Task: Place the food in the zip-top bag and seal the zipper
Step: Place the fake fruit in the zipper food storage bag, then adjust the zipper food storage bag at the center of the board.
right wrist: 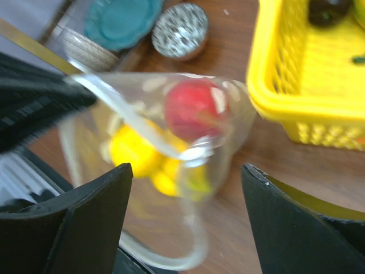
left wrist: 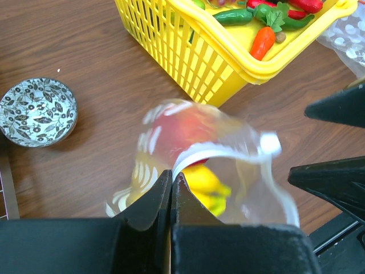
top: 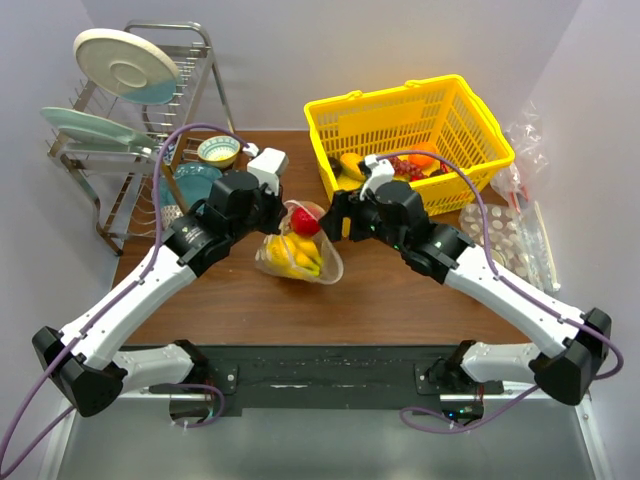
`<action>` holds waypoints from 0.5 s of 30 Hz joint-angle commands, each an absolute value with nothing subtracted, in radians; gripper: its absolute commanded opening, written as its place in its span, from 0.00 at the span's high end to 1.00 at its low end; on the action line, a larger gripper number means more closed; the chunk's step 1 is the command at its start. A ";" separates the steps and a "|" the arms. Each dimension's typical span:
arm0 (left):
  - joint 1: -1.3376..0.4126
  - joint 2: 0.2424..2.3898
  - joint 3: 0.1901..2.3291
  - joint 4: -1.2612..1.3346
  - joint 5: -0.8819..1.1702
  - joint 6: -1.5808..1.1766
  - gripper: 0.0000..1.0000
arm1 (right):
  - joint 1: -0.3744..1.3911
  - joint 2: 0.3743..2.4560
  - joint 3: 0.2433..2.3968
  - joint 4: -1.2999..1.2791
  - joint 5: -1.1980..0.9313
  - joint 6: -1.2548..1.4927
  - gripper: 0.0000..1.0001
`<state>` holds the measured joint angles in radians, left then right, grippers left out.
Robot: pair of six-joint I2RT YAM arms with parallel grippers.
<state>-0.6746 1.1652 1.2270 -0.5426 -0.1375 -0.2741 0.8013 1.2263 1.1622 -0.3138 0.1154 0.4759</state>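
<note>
The clear zip-top bag (top: 300, 250) hangs above the table between both grippers, its mouth held up and gaping. A yellow banana bunch (top: 294, 256) and a red-orange fruit (top: 306, 222) are inside it; both also show in the left wrist view, the banana bunch (left wrist: 208, 185) below the fruit (left wrist: 182, 131). My left gripper (left wrist: 172, 174) is shut on the bag's whitish zipper strip (left wrist: 228, 149). My right gripper (right wrist: 187, 168) is open wide just in front of the bag's mouth, touching nothing. A green vegetable (left wrist: 234, 16) lies in the yellow basket (top: 480, 140).
The basket holds more toy produce, including a carrot (left wrist: 263, 41). A dish rack (top: 130, 120) with plates stands at the back left. A patterned bowl (left wrist: 37, 111) and a teal plate (right wrist: 122, 20) sit near it. Clear plastic packaging (top: 510, 235) lies at the right.
</note>
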 commanded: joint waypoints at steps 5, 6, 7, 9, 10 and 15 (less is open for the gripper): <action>-0.676 1.166 1.301 -0.518 -0.158 -0.265 1.00 | 0.801 1.174 0.977 -0.391 0.085 0.492 0.24; -0.675 1.166 1.304 -0.522 -0.160 -0.264 1.00 | 0.802 1.160 0.941 -0.370 0.060 0.500 0.24; -0.676 1.164 1.305 -0.525 -0.161 -0.264 1.00 | 0.802 1.146 0.922 -0.350 0.029 0.518 0.24; -0.676 1.163 1.304 -0.523 -0.161 -0.265 1.00 | 0.802 1.098 0.881 -0.301 0.014 0.529 0.25; -0.676 1.163 1.299 -0.523 -0.153 -0.268 1.00 | 0.802 1.083 0.868 -0.289 0.009 0.531 0.25; -0.675 1.158 1.287 -0.511 -0.129 -0.276 1.00 | 0.802 1.006 0.824 -0.242 0.003 0.523 0.24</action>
<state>-0.6746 1.1698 1.2530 -0.5629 -0.1436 -0.2718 0.8001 1.0676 0.8391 -0.3584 0.0338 0.5121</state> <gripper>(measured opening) 0.020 0.757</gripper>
